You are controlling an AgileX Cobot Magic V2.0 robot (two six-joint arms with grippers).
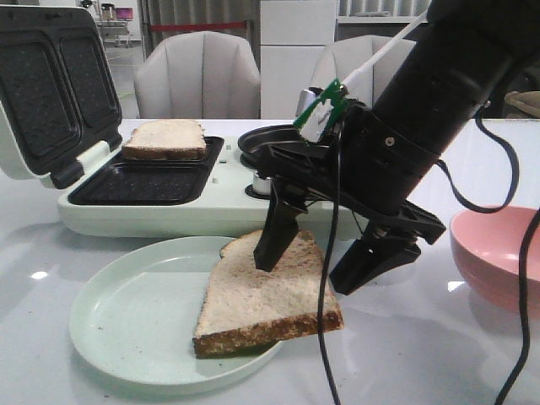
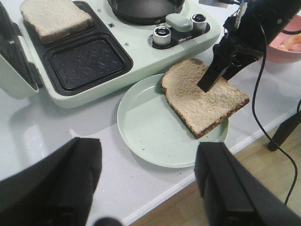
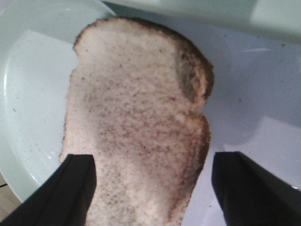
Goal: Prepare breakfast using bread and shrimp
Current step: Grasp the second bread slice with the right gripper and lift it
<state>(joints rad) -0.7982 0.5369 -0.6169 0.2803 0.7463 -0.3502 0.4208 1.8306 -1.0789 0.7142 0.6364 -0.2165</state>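
One slice of bread [image 1: 261, 295] [image 2: 207, 99] [image 3: 136, 117] lies tilted on the right rim of the pale green plate [image 1: 135, 312] and overhangs it. My right gripper [image 1: 305, 274] [image 3: 153, 188] is open just above it. One finger [image 1: 274, 236] comes down on the slice's top, the other [image 1: 371, 266] hangs beyond its right edge. A second slice of bread [image 1: 164, 139] [image 2: 54, 18] rests in the far tray of the open sandwich maker. My left gripper [image 2: 148, 188] is open and holds nothing, over the table's front edge. Orange and white bits [image 2: 290, 43] lie in the pink bowl; I cannot tell whether they are the shrimp.
The pale green sandwich maker [image 1: 169, 215] stands behind the plate with its lid [image 1: 51, 93] raised at the left, a black pan [image 2: 146, 9] and knobs [image 2: 162, 34] on its right. A pink bowl [image 1: 498, 253] sits at the right. Chairs stand behind the table.
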